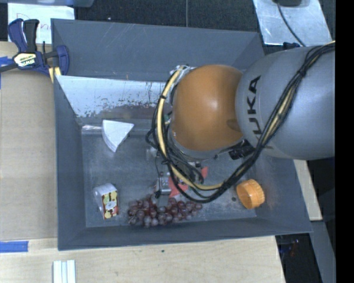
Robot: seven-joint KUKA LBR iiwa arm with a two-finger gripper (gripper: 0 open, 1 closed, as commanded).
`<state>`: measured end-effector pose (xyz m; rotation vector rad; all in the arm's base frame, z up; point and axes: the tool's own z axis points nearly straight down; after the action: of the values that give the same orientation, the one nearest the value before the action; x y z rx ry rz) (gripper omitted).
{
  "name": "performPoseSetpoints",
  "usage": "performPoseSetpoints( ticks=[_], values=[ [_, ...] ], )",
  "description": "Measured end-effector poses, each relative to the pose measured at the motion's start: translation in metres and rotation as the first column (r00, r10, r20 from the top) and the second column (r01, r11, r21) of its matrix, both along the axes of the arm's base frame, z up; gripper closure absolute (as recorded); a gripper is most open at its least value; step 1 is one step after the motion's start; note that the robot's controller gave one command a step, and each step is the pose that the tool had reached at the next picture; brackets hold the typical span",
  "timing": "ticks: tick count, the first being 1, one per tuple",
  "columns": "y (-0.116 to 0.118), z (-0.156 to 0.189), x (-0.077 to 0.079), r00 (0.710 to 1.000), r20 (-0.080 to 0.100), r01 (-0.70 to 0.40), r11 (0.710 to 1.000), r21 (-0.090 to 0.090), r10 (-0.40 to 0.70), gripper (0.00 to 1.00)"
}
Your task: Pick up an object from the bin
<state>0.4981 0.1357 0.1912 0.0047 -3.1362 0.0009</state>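
Gripper (163, 186): hung low near the bin's (71, 175) front wall, close over a bunch of dark grapes (159, 212).
Grip: hidden under the wrist; I could not tell its opening or its hold.
Advice: I judged a straight drop onto the bunch's middle best, then a gentle close.

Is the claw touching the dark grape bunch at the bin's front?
Cannot tell. The camera view looks down on the claw right over the upper edge of the grape bunch, so neither contact nor a gap shows.
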Motion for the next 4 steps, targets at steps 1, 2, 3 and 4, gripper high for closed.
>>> performPoseSetpoints(
  ticks=[1,2,3,4],
  values=[
    [-0.001,0.004,0.002,1.0,0.008,0.003,1.0,0.001,-0.003,0.0],
    [-0.047,-0.067,-0.003,0.995,0.012,-0.104,0.995,0.001,0.104,0.0],
    [-0.077,-0.057,0.001,0.918,0.015,-0.396,0.918,0.0,0.396,0.0],
    [-0.093,-0.077,0.014,0.983,0.011,-0.184,0.983,0.0,0.184,0.0]
  ],
)
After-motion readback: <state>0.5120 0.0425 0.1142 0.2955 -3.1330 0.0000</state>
